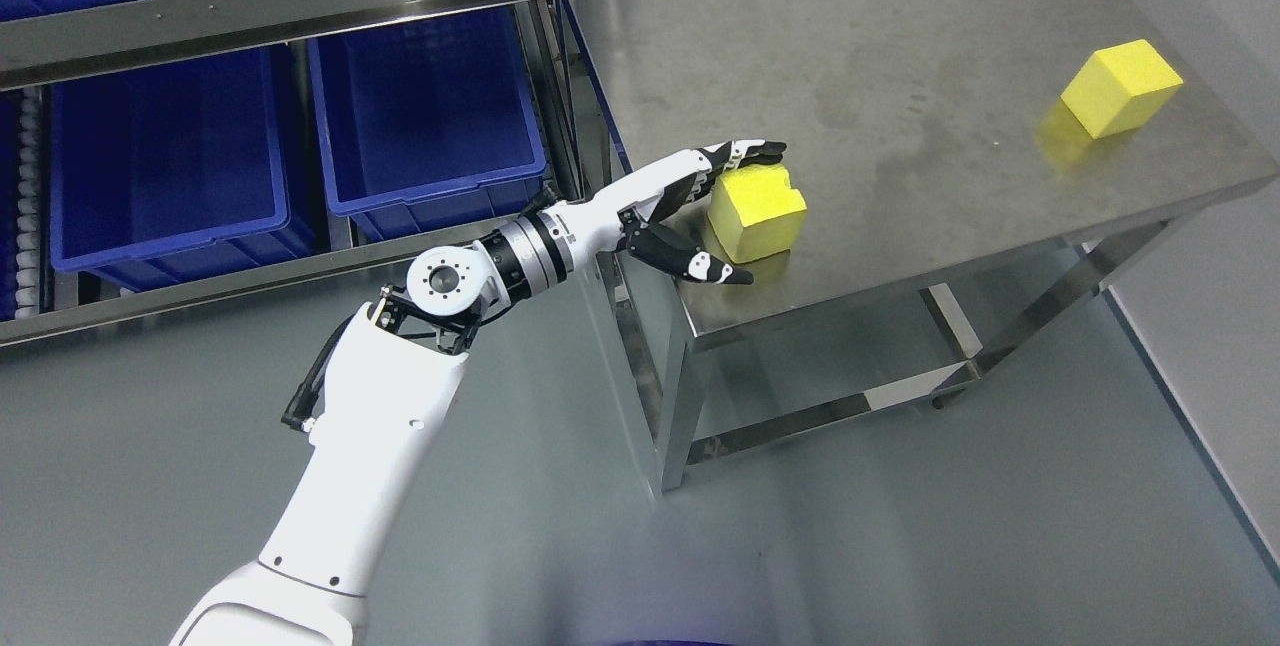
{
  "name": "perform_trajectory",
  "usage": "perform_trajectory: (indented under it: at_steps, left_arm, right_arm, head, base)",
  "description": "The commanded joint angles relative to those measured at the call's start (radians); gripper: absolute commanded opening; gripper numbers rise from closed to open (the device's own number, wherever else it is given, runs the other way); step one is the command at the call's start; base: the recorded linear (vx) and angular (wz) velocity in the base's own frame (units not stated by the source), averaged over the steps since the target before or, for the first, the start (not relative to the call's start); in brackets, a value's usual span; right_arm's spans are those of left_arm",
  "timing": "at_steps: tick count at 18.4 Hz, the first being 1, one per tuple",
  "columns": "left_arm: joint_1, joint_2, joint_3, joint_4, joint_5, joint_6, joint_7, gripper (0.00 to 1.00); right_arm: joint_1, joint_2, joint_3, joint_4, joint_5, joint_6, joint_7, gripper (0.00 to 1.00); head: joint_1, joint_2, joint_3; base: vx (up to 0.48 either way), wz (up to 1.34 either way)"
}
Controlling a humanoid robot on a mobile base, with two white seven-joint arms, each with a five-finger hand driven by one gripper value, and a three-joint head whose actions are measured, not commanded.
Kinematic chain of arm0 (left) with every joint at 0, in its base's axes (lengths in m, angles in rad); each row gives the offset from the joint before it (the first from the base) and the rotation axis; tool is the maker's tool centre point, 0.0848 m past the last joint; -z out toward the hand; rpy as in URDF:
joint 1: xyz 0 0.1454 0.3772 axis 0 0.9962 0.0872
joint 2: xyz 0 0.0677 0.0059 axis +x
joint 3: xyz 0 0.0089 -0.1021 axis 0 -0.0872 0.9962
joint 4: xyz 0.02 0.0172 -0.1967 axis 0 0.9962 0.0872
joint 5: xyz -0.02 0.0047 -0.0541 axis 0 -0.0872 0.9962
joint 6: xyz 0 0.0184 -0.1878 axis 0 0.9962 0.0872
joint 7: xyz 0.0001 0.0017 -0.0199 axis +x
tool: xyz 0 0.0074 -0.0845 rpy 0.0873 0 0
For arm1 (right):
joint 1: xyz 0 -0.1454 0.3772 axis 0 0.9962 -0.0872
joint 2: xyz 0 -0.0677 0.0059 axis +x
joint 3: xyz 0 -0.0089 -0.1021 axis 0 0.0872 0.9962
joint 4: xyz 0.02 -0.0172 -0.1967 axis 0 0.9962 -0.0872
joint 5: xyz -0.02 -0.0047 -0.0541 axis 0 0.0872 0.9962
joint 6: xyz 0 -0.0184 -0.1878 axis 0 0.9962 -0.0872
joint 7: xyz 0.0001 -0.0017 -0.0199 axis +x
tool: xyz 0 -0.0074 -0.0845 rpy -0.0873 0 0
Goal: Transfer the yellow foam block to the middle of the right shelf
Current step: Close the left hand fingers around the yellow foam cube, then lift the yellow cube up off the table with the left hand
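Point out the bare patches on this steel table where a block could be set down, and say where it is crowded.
Bare: the wide stretch of the steel table between the near yellow foam block and the far yellow foam block, plus the back area toward the blue bins. Crowded: the near-left corner, where the left hand brackets the near block.

We saw our left hand [700,211] at the frame's centre, fingers [745,151] spread around a yellow foam block [757,213] on the steel table [850,46]. A second yellow block [1120,86] sat upper right, blue bins [425,116] upper left.
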Motion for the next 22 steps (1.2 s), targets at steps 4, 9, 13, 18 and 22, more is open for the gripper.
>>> perform_trajectory:
  at_steps: [4,9,13,18,22]
  left_arm:
    - [0.005,0.018,0.07,0.047,0.04,-0.035,0.0,0.46]
    - [-0.007,0.018,0.121,0.035,0.236,-0.097,0.037,0.37]
    - [-0.061,0.018,0.18,0.023,0.444,-0.198,0.105,0.32]
    - [-0.078,0.018,0.231,0.021,0.544,-0.428,0.296,0.31]
    - [-0.066,0.018,0.291,-0.009,0.542,-0.477,0.474,0.31]
  right_arm:
    - [0.023,-0.017,-0.012,-0.017,0.003,-0.001,0.0,1.0]
    - [0.023,-0.017,-0.012,-0.017,0.003,-0.001,0.0,1.0]
    - [0.025,-0.017,-0.012,-0.017,0.003,-0.001,0.0,1.0]
    - [0.023,-0.017,-0.012,-0.017,0.003,-0.001,0.0,1.0]
    - [0.023,-0.017,-0.012,-0.017,0.003,-0.001,0.0,1.0]
  head:
    - [0.0,0.0,0.0]
    - [0.0,0.0,0.0]
    - [0.0,0.0,0.0]
    - [0.0,0.0,0.0]
    - [0.0,0.0,0.0]
  base:
    - [-0.001,0.0]
    - [0.0,-0.01]
    - [0.0,0.01]
    - [-0.003,0.02]
    - [-0.002,0.18]
